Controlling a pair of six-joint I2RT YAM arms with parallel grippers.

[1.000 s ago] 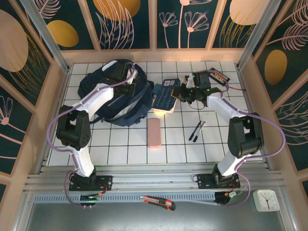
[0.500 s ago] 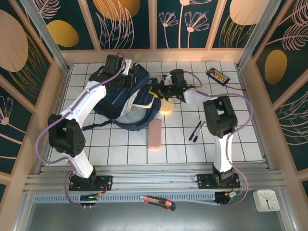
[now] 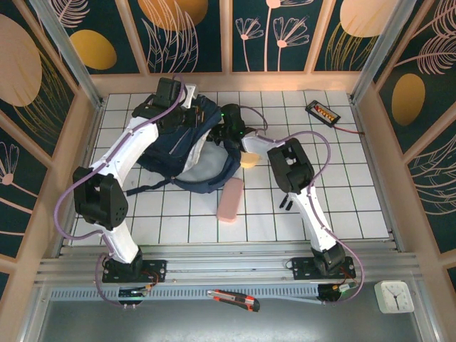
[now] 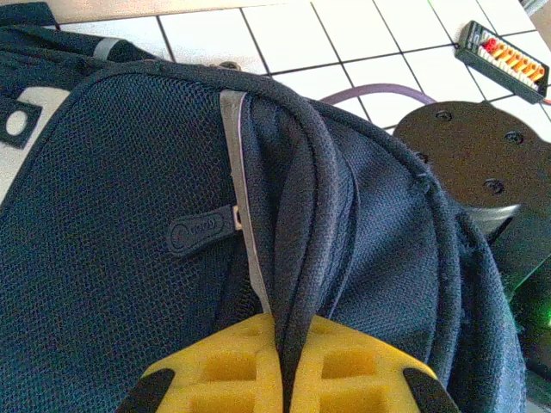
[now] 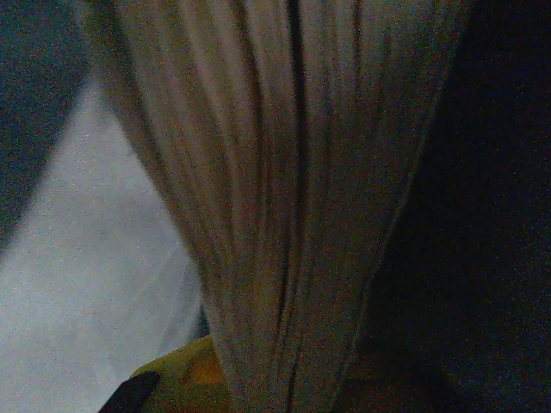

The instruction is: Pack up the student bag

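the bag (image 3: 178,153) lies on the white tiled table (image 3: 342,192), toward the far left, with its mouth turned to the right. the left gripper (image 4: 286,344) is clamped on a raised fold of the bag's dark mesh fabric at its far side. the yellow fingers (image 4: 228,370) sit on either side of the ridge, with no gap but the cloth between them. a zip pull (image 4: 202,231) and a grey strip (image 4: 244,215) lie just beside that fold.

the right arm reaches across to the bag's mouth, and the right gripper (image 5: 275,387) is inside it, in the dark. its fingers are closed on a thin sheaf of pale sheets. this looks like the page edge of a book (image 5: 284,198), though the view is dim and very close. light lining shows to the left of the pages and dark fabric to the right.

a pink case (image 3: 229,199) lies on the tiles just near of the bag, close against its lower edge. a small yellow thing (image 3: 250,159) sits beside the bag's mouth, under the right arm. a black box with orange marks (image 3: 322,111) and a cable rests near the far right corner, well apart from the bag. on the grey shelf in front of the arm bases lie a red and black tool (image 3: 235,299) and, further right, a white clock (image 3: 394,296).
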